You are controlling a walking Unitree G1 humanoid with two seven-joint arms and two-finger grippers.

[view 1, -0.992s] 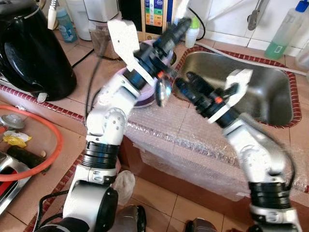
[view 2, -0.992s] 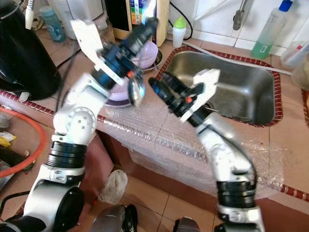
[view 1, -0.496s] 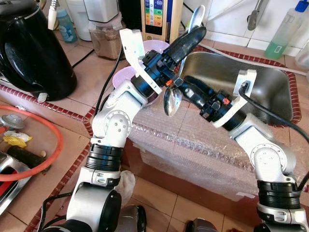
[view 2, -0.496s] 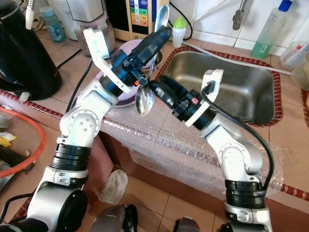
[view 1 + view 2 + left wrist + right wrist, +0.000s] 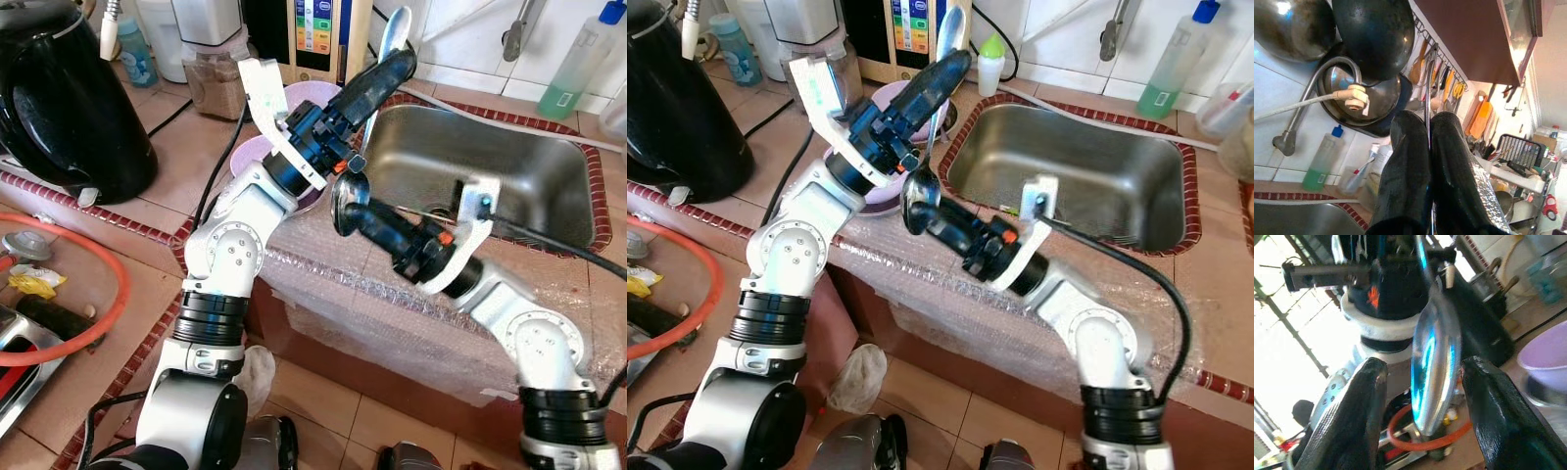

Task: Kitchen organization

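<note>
Above the counter by the steel sink [image 5: 509, 171], the left gripper [image 5: 377, 78] clamped one metal spoon [image 5: 391, 37] (handle pinched between both fingers). The right gripper [image 5: 345, 204] stood spread around its bowl [image 5: 1432, 364], not yet touching. Two purple bowls [image 5: 257, 155] sat behind.

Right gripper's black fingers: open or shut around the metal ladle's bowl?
Open. The right gripper has its fingers spread either side of the shiny metal ladle bowl, with gaps showing; the left gripper pinches the handle.

Terracotta-tiled kitchen counter [image 5: 176, 137] fills the frame, a stainless sink [image 5: 549, 186] at upper right against white wall tiles [image 5: 460, 29]; bubble wrap [image 5: 392, 284] drapes the counter's front edge, centre.
</note>
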